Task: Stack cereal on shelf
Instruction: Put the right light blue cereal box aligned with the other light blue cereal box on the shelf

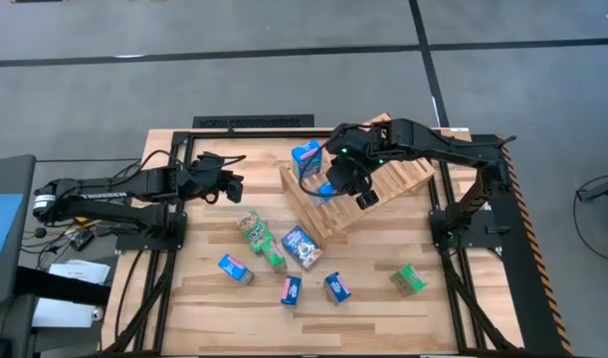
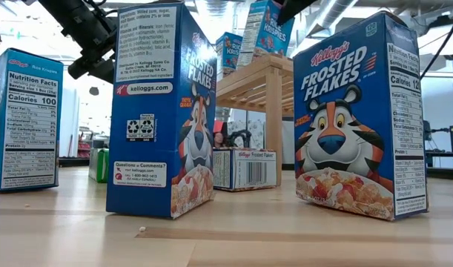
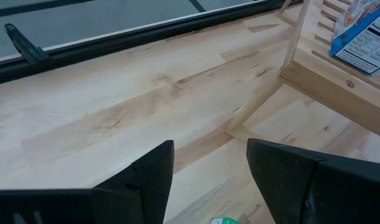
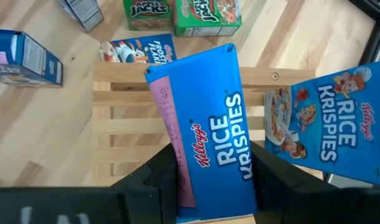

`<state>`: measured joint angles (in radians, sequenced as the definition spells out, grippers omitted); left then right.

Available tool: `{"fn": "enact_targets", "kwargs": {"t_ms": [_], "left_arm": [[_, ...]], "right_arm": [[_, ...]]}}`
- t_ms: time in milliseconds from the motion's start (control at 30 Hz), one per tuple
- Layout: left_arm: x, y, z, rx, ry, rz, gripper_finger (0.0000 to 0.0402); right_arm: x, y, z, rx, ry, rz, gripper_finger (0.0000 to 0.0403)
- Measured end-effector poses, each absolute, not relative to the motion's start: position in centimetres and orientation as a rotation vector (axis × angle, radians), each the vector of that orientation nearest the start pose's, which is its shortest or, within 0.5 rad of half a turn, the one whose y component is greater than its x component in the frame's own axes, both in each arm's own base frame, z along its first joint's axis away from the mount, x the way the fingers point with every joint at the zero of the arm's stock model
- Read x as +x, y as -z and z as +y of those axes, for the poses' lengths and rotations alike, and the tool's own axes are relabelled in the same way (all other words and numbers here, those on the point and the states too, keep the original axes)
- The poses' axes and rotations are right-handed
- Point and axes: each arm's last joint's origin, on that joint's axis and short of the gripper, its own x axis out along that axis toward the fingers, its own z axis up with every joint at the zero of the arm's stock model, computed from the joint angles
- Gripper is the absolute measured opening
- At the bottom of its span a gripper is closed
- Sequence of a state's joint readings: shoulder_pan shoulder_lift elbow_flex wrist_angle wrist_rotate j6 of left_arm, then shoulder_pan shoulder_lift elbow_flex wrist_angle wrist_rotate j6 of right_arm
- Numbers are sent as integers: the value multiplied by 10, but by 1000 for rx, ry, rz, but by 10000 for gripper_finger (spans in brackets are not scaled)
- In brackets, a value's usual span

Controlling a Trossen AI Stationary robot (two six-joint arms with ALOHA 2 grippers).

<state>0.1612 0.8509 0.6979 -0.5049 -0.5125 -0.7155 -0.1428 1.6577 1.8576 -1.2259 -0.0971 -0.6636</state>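
Across the light plank tabletop [image 1: 383, 303] you have the large slatted light-wood rack [image 1: 398, 184] standing level like a shelf toward the far right; your right tool [image 4: 214, 180] hangs over its left end, fingers clamped on a blue Rice Krispies cereal box [image 4: 208, 130]; a second blue Rice Krispies box [image 4: 326, 134] sits on the rack just beside it; your left tool [image 3: 208, 180] waits over the far left of the tabletop, fingers parted on nothing; smaller blue and green boxes [image 1: 302, 246] lie scattered nearer you.
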Motion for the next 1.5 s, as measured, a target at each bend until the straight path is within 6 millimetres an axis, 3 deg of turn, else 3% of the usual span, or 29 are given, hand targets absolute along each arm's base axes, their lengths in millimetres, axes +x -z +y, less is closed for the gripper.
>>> {"fn": "enact_targets", "kwargs": {"t_ms": [367, 733, 1233, 1500], "left_arm": [[166, -267, 41, -545, -854, 394, 192], [166, -267, 42, -541, -866, 388, 192], [166, -267, 42, -539, -871, 386, 192], [166, -267, 42, -541, -871, 386, 192]], "right_arm": [[317, -391, -54, -458, -273, 990, 172], [317, -392, -55, -444, -286, 973, 212], [318, -393, -60, -436, -261, 955, 219], [318, -393, -60, -436, -258, 950, 263]]}}
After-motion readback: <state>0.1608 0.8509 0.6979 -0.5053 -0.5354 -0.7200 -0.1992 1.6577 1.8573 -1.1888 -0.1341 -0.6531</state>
